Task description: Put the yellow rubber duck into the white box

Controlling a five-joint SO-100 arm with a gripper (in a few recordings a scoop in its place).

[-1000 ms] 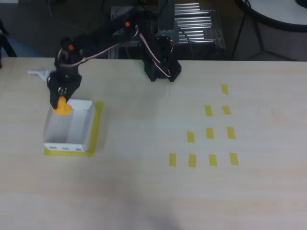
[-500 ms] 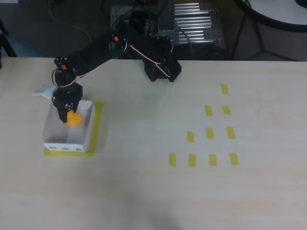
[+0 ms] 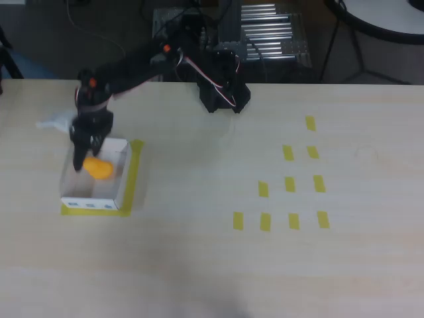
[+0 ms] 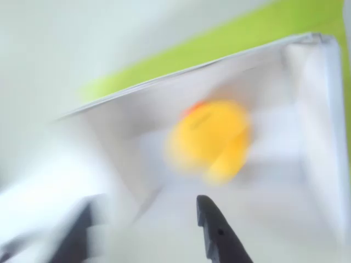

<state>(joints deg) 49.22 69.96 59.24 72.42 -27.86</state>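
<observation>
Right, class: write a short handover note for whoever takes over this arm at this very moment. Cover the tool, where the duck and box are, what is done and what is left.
Tool: open, holding nothing, hanging over the far left part of the white box in the overhead view.
Yellow rubber duck: lying inside the box, free of the fingers; the wrist view shows it blurred on the box floor.
White box: on the table's left side, sitting on a yellow tape outline.
Done: the duck is in the box.
Left: probably just lift the arm clear without nudging the box wall.
</observation>
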